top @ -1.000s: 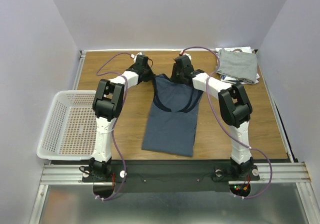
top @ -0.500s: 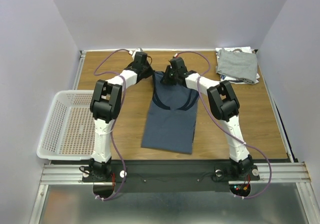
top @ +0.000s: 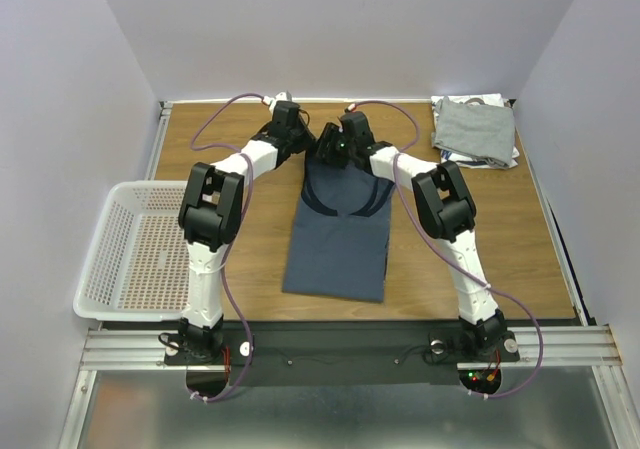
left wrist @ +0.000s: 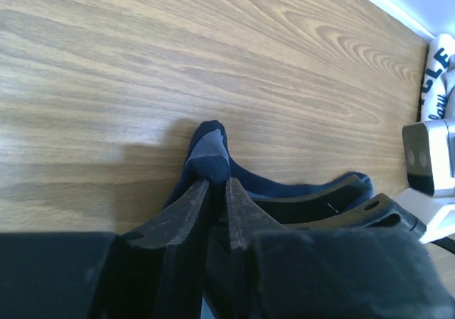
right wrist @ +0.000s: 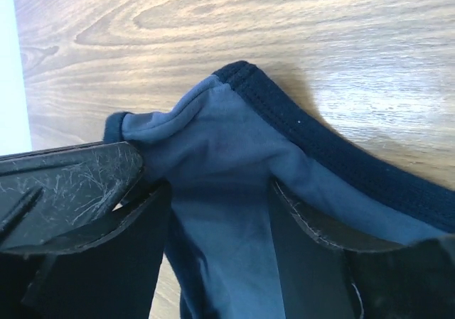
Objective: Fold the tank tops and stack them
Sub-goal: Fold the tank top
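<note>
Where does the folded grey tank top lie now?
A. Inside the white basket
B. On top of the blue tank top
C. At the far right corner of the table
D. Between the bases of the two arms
C: the top view shows the grey tank top folded at the far right corner of the table, far from the white basket at the left edge.

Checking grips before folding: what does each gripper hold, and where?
The left gripper pinches the slate-blue tank top by one shoulder-strap end; the right gripper stands open around the other strap, gripping nothing.
</note>
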`<state>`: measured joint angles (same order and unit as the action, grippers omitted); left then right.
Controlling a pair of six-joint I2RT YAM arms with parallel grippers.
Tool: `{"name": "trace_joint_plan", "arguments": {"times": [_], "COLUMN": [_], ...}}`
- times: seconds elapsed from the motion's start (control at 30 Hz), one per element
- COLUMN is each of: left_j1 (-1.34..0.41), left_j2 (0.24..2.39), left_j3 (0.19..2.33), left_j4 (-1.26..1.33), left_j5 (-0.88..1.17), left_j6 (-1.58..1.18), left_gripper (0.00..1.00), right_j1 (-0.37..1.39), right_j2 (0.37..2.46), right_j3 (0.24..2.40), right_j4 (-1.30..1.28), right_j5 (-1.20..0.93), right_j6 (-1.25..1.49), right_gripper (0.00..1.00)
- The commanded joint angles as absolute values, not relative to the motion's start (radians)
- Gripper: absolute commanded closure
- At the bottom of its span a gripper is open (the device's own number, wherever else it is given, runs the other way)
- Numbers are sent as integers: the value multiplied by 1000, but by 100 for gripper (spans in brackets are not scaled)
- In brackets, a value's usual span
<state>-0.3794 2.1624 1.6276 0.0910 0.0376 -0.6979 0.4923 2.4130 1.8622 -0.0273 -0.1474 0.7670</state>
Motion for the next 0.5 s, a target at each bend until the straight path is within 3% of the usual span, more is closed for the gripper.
{"name": "trace_joint_plan", "arguments": {"times": [0.0,0.03,0.07,0.13,0.2,0.3,0.47], "left_j1": [-393,-396,-397,-399,-399,-397,-397], "left_j2": [2169,2172,2181,2197,2207,2206,2233], "left_j3": [1672,1675,1689,1715,1736,1738,1778], "left_j4": [136,137,126,97,60,61,60], "left_j5": [63,66,72,74,61,57,106], "left_j6": [-680,-670,-667,-660,-650,-646,-647], "left_gripper": [71,69,66,66,63,60,60], "right_j1": [472,471,466,460,454,453,451], "right_j2": [2439,2439,2438,2439,2430,2392,2315], "right_j3": [1882,1884,1879,1875,1871,1844,1809], "right_j4": [-14,-14,-14,-12,-12,-9,-9], "right_j5": [-155,-150,-147,-167,-176,-176,-155], "right_j6": [790,785,787,795,790,756,716], "right_gripper": [39,42,60,72,73,64,60]}}
